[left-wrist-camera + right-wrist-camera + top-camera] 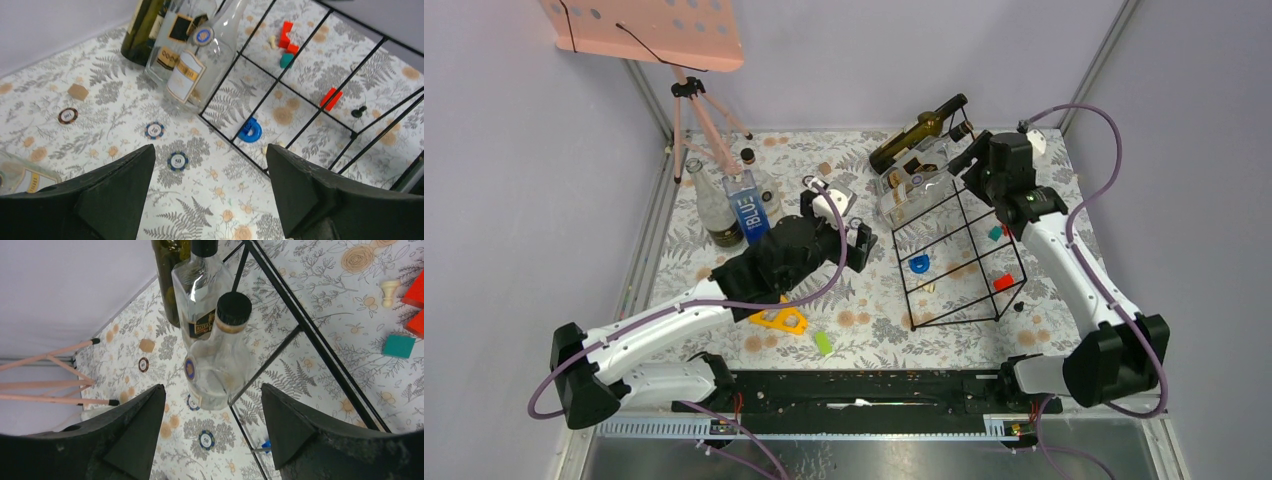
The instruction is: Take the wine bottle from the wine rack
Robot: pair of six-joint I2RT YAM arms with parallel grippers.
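Observation:
The black wire wine rack (pixel 959 255) lies on the floral table, right of centre. A dark green wine bottle (pixel 916 132) leans on the rack's far left end, neck up and to the right, with two clear bottles (pixel 912 182) beside it. My right gripper (pixel 969 155) is open and empty above the bottle necks. In the right wrist view the gripper (pixel 212 387) hovers over the round clear bottle (pixel 217 357), with the wine bottle (pixel 169 270) beyond. My left gripper (pixel 869 245) is open and empty left of the rack. In the left wrist view the gripper (pixel 210 148) faces the rack (pixel 280 100) and the wine bottle (pixel 142 30).
A pink tripod stand (pixel 696 105) stands at the back left, with a clear bottle (pixel 716 210) and a blue carton (pixel 750 210) near it. Poker chips (pixel 178 161) lie by the rack. A blue ring (pixel 919 263), a red block (pixel 1003 282) and a teal block (pixel 995 232) lie inside it.

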